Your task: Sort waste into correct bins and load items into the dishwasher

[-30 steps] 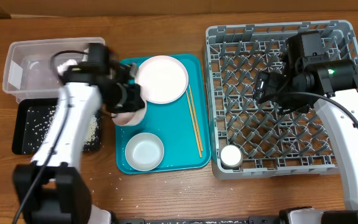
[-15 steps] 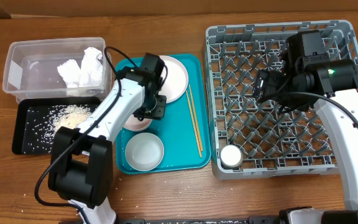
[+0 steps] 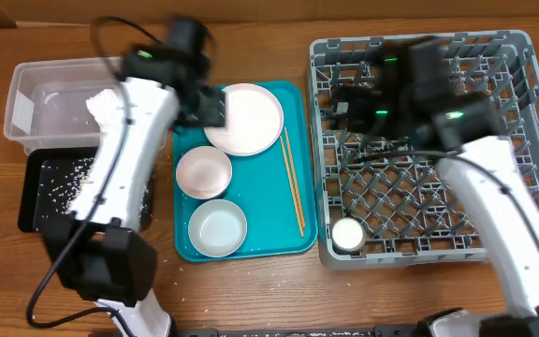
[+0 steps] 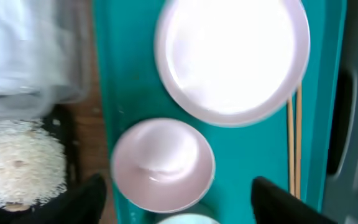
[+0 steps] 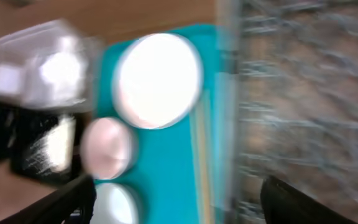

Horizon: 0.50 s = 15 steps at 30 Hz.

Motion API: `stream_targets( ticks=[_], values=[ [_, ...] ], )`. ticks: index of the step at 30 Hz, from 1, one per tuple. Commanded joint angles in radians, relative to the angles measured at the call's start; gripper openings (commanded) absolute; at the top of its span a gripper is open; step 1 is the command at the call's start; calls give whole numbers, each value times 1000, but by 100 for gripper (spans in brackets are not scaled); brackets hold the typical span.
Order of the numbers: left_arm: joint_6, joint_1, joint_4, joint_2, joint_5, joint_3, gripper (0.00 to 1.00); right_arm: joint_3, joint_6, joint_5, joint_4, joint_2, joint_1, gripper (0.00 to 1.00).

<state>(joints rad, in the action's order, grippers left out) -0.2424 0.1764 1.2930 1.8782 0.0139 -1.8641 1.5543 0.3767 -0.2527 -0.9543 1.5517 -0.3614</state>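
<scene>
Waste side looks sorted: napkins (image 3: 99,101) are seen in the clear tub (image 3: 36,94), rice (image 3: 68,183) in the black tray (image 3: 26,197). Loading is judged to be the step in hand. Only the cup (image 3: 348,235) is parked in the rack (image 3: 410,253). The plate (image 3: 243,119), white bowl (image 3: 203,172), grey-green bowl (image 3: 218,227) and chopsticks (image 3: 293,183) are found on the teal tray (image 3: 269,215). The left gripper (image 4: 178,193) is held by the plate's left edge, spread wide, empty. The right gripper (image 5: 179,196) is blurred over the rack's left side, likewise spread and empty. Next, a dish needs to be gripped by its rim and carried over to the pegs.
</scene>
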Motion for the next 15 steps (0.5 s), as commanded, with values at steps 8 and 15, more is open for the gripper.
stream_targets(
  ticks=[8,15],
  values=[
    [48,-250,1,-4,2,-97,100,18,183,76,310,311,-307,80],
    [48,-297,1,-3,5,-97,100,18,224,64,362,494,-364,69]
  ],
)
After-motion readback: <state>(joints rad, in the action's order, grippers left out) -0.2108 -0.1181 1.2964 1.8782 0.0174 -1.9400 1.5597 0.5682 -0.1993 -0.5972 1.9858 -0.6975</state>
